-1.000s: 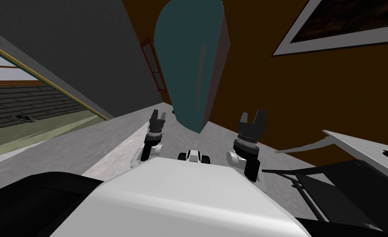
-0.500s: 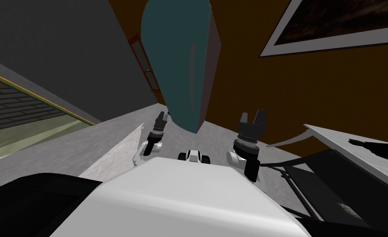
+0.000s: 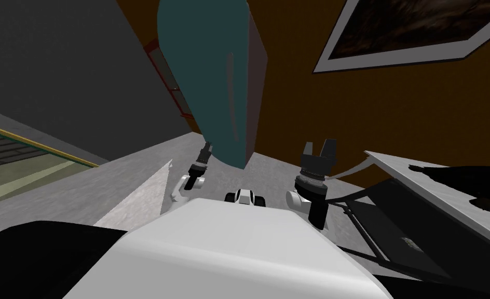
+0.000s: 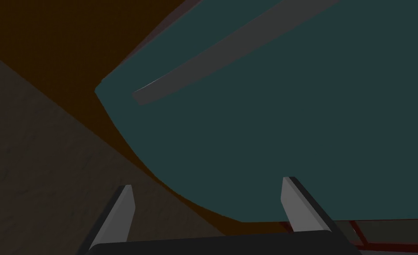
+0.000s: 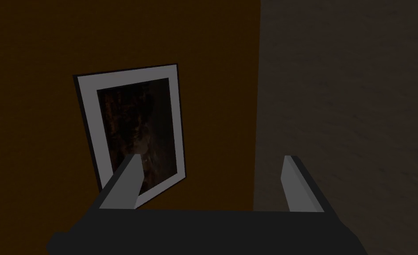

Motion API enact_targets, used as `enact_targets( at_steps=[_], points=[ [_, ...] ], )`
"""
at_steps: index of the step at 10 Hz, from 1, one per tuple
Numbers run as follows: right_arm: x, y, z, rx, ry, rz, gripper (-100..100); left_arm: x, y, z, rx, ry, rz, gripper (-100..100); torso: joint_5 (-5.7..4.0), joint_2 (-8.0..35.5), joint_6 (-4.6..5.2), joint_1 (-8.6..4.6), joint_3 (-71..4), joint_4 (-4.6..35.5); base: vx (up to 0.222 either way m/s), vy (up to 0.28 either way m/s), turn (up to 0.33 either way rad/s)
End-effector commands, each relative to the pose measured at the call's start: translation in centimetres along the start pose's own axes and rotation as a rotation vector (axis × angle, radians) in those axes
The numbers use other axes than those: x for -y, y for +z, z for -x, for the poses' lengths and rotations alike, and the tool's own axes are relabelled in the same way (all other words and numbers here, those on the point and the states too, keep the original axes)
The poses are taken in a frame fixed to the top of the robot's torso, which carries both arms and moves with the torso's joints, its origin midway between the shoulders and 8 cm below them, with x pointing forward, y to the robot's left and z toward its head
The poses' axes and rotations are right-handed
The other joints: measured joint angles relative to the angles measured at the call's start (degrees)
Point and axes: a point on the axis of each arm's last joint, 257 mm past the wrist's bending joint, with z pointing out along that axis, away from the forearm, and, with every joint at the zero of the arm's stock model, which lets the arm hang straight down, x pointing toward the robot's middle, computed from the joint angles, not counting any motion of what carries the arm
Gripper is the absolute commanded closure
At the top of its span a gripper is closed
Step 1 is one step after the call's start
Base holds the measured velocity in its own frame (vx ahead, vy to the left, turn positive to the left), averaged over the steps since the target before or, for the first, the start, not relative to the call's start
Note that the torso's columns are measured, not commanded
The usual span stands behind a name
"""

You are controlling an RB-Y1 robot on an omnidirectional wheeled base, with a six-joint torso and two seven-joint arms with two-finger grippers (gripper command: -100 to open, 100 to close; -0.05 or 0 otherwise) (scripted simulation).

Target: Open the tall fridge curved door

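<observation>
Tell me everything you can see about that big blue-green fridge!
The fridge is tall, with a smooth, bulging teal door and a long thin grey handle running up it. Its side panel is dark brownish. The door looks shut, with no gap showing. It stands on the grey floor against the orange-brown wall. My left gripper, fingers open, points at its lower end, not gripping anything.

Our left gripper [image 4: 207,186] and right gripper [image 5: 212,160] each have two thin, light grey, blade-like fingers [image 4: 123,212] with dark outer edges on a dark boxy body. Behind each gripper we have a black ribbed wrist ring [image 3: 311,175], then a rounded white forearm link [image 3: 295,198] with dark joints.
</observation>
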Motion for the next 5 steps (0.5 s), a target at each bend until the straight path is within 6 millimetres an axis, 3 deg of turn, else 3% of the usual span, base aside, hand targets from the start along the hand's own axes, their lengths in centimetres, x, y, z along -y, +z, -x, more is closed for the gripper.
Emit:
enact_targets(
  at_steps=[1,5],
  points=[
    [0.0,0.0,0.0,0.0,0.0,0.0,0,-3.0,0.3,0.3,-0.02,0.044,0.062,-100,-0.01,0.0,0.0,-0.05,0.0,0.0,0.051,-0.062,-0.132],
    [0.0,0.0,0.0,0.0,0.0,0.0,0,-7.4,0.8,1.4,-0.051,0.121,0.149,-100,-0.01,0.1,0.01,-0.06,0.1,0.0,0.046,-0.066,-0.13]
  ],
)
